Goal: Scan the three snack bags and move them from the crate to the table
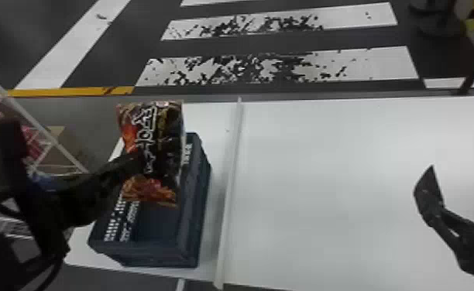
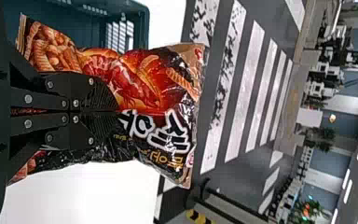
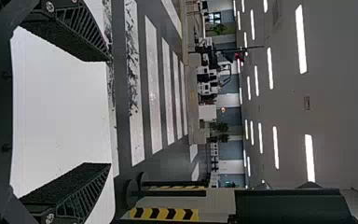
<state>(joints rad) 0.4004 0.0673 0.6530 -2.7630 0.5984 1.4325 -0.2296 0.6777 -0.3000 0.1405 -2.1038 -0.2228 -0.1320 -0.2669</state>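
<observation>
While it hangs above the crate (image 1: 151, 255), the snack bag (image 1: 166, 135) is clenched in the left claw (image 2: 115, 112), whose flat fingers pinch it about its middle. The crate stands towards the near left corner of the tabletop (image 1: 325, 193); the right claw (image 3: 109, 112), empty and spread wide, is held over the tabletop towards its right edge. The bag is judged light and soft, a pillow of glossy film that creases around the fingers and may prove slippery. Its contents are presumably crisp and brittle; hence a moderate, even squeeze is preferable to a hard one. For any second hold, the suitable site is a flat sealed end, clear of the left claw, where little of the filling would be crushed.
</observation>
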